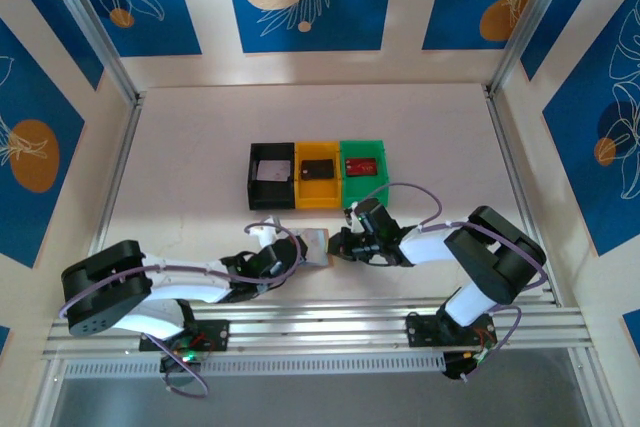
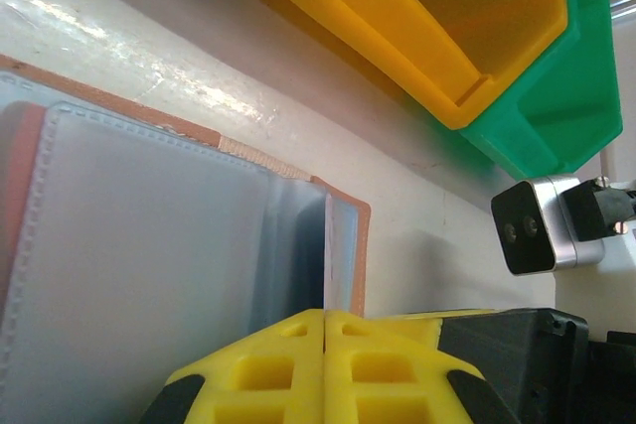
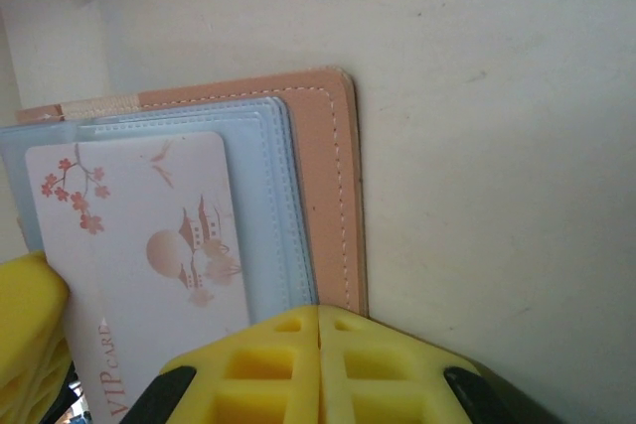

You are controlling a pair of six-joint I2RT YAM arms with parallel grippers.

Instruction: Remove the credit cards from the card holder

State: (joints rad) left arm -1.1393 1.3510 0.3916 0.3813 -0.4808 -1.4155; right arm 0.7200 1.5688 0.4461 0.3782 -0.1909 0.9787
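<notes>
Pale table (image 1: 180, 147) carries everything. Three bins stand in a row about its middle: a black bin (image 1: 252, 172) holding a pale card (image 1: 270, 173), a yellow bin (image 1: 318, 199) holding a dark card (image 1: 317, 169), and a green bin (image 1: 362, 146) holding a red card (image 1: 361, 167).

Close to the near edge, midway along it, the tan card holder (image 1: 314, 245) lies open with its grey-blue pockets up. A white VIP card (image 3: 149, 245) sits in one pocket, so I judge the job unfinished.

The left pincer (image 1: 298, 251) meets the holder from the left and the right pincer (image 1: 338, 244) from the right. Both have their fingers together. Each wrist view shows the yellow tips pressed flat against each other at the holder's edge. Whether a thin leaf is caught between them, I cannot tell.

Likely troubles:
- The holder is light and the table looks smooth, so a pull on the card may drag the whole holder unless the other pincer pins it.
- The pocket film is thin and lies right over the card, so closing fingers could nip film and card together and jam it.
- A free flap may fold over the card.
- The two pincers are crowded close and could knock each other.
</notes>
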